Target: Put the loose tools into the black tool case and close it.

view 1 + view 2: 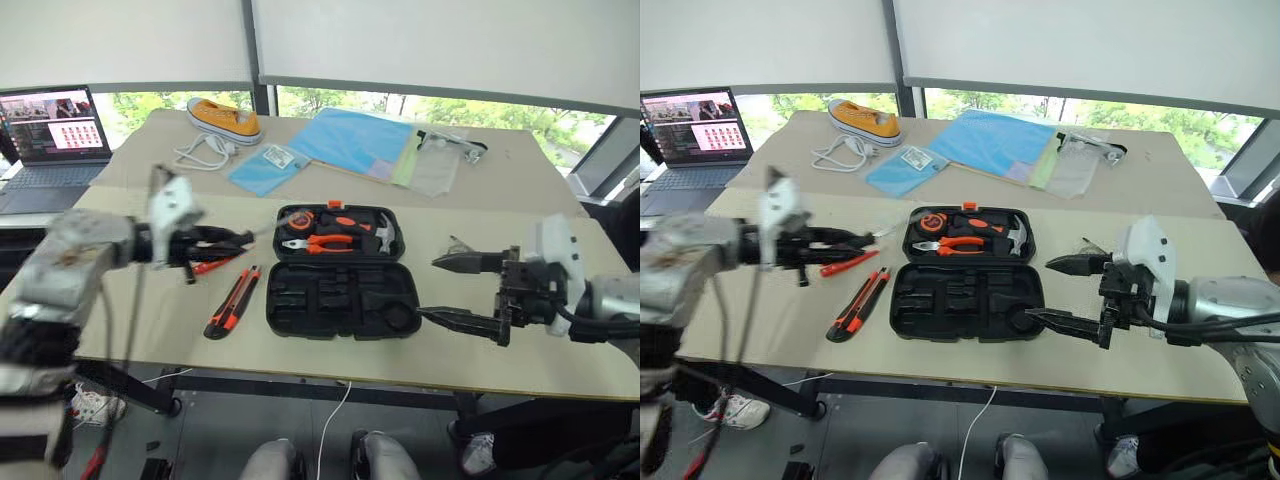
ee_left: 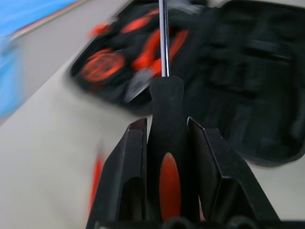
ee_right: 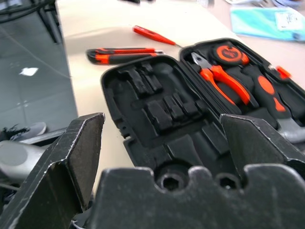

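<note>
The black tool case point(image 1: 330, 300) lies open at the middle of the table. Its near half shows bare slots point(image 3: 157, 109). The far half holds orange pliers point(image 1: 318, 243), a hammer and a round tape measure. My left gripper point(image 1: 232, 240) hovers left of the case, shut on an orange-and-black screwdriver point(image 2: 164, 105) whose shaft points at the case. An orange-black utility knife point(image 1: 232, 300) and a thin orange screwdriver point(image 1: 850, 263) lie on the table left of the case. My right gripper point(image 1: 435, 288) is open just right of the case, holding nothing.
At the far side of the table are a yellow shoe point(image 1: 225, 118), a white cable point(image 1: 205, 152), blue sheets point(image 1: 350, 140) and safety glasses point(image 1: 450, 143). A laptop point(image 1: 55, 135) stands at the far left. The table's front edge runs just before the case.
</note>
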### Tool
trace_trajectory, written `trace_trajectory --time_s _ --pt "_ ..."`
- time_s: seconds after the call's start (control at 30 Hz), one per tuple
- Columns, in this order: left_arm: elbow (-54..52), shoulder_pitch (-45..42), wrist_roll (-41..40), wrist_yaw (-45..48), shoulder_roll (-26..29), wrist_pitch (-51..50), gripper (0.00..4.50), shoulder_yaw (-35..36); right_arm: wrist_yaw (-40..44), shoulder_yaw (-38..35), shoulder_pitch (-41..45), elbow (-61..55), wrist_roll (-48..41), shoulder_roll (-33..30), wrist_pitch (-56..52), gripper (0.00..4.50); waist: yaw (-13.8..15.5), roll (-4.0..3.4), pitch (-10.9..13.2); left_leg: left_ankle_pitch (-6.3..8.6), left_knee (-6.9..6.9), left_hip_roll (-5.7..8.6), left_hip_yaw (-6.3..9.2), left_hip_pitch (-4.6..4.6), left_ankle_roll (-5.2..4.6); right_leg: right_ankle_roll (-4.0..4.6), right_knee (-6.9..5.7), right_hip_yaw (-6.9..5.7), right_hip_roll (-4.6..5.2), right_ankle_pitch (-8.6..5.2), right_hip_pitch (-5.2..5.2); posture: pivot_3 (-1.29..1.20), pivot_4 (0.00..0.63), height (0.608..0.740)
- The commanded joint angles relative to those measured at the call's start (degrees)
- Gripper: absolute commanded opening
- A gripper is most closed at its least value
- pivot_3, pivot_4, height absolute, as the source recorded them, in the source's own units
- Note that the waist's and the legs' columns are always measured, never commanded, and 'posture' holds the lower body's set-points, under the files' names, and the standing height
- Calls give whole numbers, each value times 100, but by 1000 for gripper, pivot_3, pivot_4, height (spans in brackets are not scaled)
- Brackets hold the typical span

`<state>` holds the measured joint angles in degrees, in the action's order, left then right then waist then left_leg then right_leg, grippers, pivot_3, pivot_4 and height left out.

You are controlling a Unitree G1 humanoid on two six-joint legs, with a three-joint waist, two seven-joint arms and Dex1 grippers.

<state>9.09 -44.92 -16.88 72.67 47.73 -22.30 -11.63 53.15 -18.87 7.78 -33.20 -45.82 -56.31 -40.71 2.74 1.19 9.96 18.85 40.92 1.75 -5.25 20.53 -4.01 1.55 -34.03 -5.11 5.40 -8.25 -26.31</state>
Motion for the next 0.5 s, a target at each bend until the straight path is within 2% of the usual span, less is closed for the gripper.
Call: trace_trajectory --time_s 0.03,0.13,0.27,0.3,0.5 --pt "868 -682 522 720 -535 781 850 -642 -262 -321 -206 -350 8 41 2 4500 -64 3 2 -13 7 -1 1 7 -23 0 1 -8 -4 0 0 0 150 718" --pt "1862 -1179 1092 771 -1139 1439 850 -1084 -422 -472 -492 -482 53 49 -14 4500 -141 5 3 -25 11 -16 2 14 -46 -1 5 -10 -7 -1 -3 0 150 718" --pt "2819 -1595 1621 486 -1662 1828 850 -1283 -492 -689 -797 -511 154 -13 8 4500 -167 9 6 -26 16 -32 11 23 -48 -2 6 -7 -8 -6 -4 0 150 718" --pt "3026 -1679 1715 418 -1769 1897 850 -1282 -505 -755 -866 -505 177 -16 11 4500 -162 9 6 -25 28 -36 22 33 -50 -29 5 -6 -8 -21 -7 0 150 718" --pt "3693 -1852 2060 280 -2039 2231 850 -1203 -562 -869 -1036 -542 198 37 45 4500 -120 10 7 -11 79 -44 41 70 -81 -35 -3 -21 -8 -24 -19 0 150 718"
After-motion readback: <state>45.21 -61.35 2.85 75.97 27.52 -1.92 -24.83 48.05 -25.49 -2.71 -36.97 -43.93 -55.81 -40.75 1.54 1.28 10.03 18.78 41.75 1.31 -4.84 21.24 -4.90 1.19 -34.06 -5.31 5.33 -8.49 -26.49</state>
